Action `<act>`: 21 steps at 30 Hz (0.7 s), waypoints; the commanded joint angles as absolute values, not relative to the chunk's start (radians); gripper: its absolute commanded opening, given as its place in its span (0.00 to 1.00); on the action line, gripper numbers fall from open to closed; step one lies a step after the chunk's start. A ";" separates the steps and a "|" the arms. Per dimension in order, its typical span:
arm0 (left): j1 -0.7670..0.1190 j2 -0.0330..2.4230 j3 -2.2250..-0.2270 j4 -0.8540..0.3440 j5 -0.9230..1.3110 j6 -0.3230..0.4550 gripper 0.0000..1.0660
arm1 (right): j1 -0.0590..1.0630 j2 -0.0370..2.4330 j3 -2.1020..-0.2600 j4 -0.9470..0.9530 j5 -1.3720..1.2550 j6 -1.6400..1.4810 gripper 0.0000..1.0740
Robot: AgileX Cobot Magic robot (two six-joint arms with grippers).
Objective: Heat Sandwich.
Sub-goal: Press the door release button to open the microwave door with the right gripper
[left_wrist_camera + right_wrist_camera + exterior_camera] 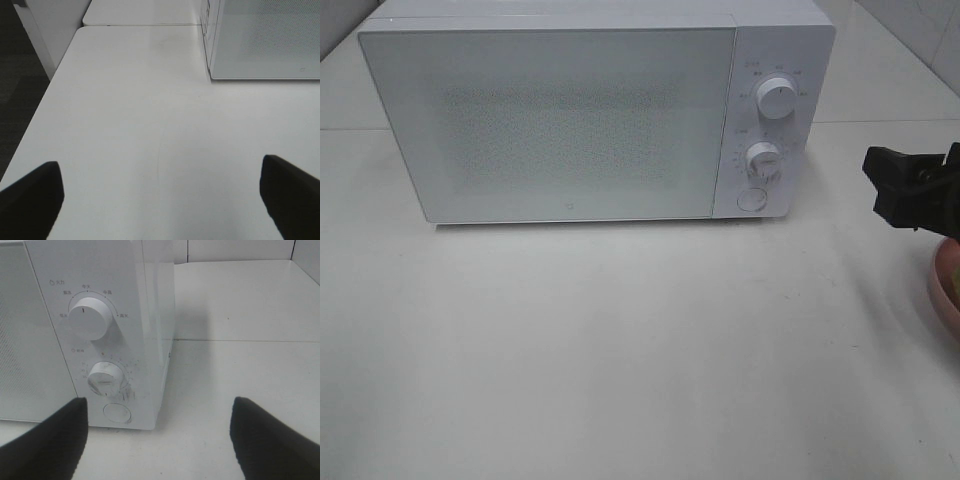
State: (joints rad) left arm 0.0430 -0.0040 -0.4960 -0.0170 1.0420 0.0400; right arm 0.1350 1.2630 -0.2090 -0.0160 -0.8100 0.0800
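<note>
Black left end effector (160, 167) and right end effector (160, 402) were seen open, empty; near the right one a round pink shallow dish (942, 285) was seen, cropped, on the white tabletop (620, 350) (sandwich not discernible).

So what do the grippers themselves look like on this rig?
The left gripper and right gripper both have matte black fingers, broad and tapering to blunt rounded tips. From the high camera the right one appears as a blocky black assembly. No markings are discernible, and the arm links are out of frame.
</note>
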 commanded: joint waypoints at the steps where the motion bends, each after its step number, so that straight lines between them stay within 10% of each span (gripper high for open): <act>1: 0.043 -0.033 -0.495 -0.017 1.036 0.036 0.93 | 0.202 1.289 -0.183 0.080 -0.910 0.012 0.71; 21: 0.043 -0.033 -0.495 -0.017 1.036 0.036 0.93 | 0.662 1.552 -0.164 0.668 -1.248 -0.181 0.71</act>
State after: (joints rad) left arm 0.0430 -0.0040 -0.4960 -0.0170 1.0420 0.0400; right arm 0.6370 1.5380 -0.1650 0.6210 -1.1890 -0.1610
